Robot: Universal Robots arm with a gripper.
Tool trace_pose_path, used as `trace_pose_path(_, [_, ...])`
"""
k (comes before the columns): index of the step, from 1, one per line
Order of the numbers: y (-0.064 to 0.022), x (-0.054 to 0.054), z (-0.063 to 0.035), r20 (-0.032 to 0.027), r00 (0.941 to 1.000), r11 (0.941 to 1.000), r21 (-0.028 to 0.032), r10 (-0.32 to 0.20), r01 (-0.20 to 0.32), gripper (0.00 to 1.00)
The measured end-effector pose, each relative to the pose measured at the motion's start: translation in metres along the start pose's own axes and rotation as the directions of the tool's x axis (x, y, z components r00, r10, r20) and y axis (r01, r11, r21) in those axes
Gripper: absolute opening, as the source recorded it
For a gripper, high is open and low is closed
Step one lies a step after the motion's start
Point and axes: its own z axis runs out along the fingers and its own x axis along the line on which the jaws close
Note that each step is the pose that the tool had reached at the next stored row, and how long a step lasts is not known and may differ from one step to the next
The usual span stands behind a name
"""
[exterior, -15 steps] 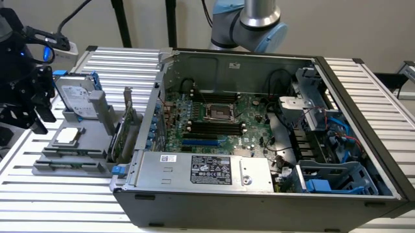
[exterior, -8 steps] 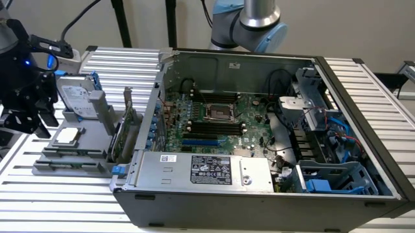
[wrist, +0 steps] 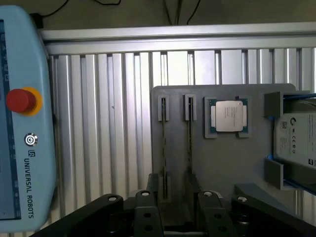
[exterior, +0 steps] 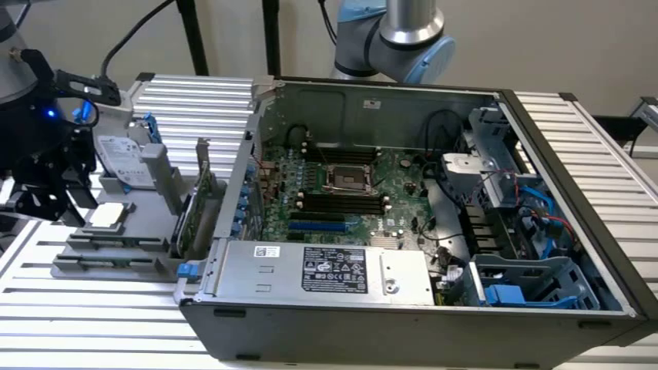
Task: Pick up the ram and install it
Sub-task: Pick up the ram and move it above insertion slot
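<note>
The ram shows as two thin sticks on edge, one (wrist: 163, 143) and the other (wrist: 189, 143), standing in narrow slots of a grey holder (wrist: 217, 163). In the exterior view those slots (exterior: 103, 256) sit at the near end of the holder (exterior: 154, 231), at that view's left. My gripper (wrist: 175, 210) hangs above that end of the holder, open, with nothing between its black fingers (wrist: 148, 207). In the exterior view the gripper (exterior: 43, 202) is at the far left, beside the holder. The motherboard's black memory slots (exterior: 334, 202) lie empty inside the open computer case (exterior: 411, 316).
The holder also carries a square processor chip (wrist: 228, 116), a silver hard drive (wrist: 296, 143) and an upright expansion card (exterior: 200, 200). A teach pendant with a red stop button (wrist: 20, 100) lies beside the holder. The case holds a power supply (exterior: 329, 270) and blue drive cages (exterior: 525, 289).
</note>
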Motion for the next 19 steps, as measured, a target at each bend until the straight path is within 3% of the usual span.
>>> trace_pose_path(19, [0.0013, 0.000, 0.0346, 0.0000, 1.0000, 1.0000, 0.0000, 0.001, -0.001, 0.36])
